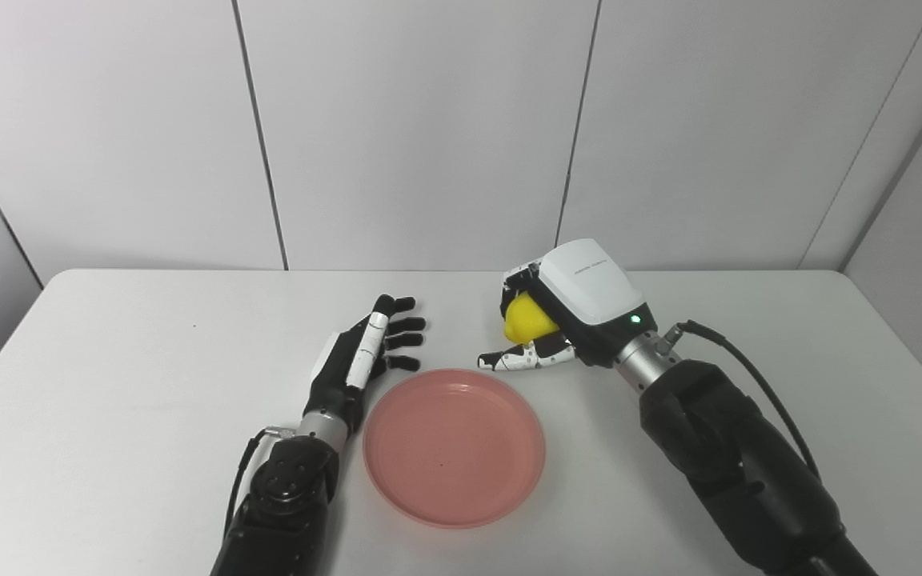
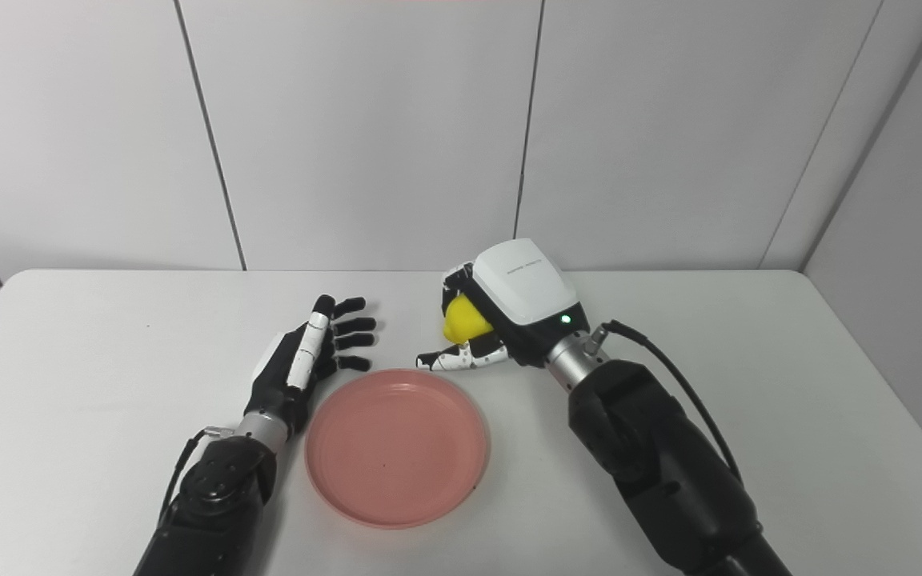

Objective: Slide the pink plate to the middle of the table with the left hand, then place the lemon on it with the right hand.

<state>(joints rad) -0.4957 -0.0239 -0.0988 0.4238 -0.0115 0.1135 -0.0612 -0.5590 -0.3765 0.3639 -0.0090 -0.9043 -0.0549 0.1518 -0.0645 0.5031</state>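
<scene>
You see a plain white table (image 1: 109,416) against grey wall panels (image 1: 421,128). Your right hand (image 1: 565,320) grips the yellow lemon (image 1: 527,320), seemingly just above the tabletop, beside the round pink plastic plate (image 1: 454,448); your left hand (image 1: 365,356) lies spread, empty.

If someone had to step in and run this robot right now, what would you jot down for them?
Left hand: open, holds nothing, just beside the pink plate's left rim.
Right hand: shut on the lemon, beyond the plate's far right edge, not over it.
Done: plate sits near the table's middle, still empty; lemon is grasped.
Left: carry the lemon over the plate and set it down, then let go.
</scene>
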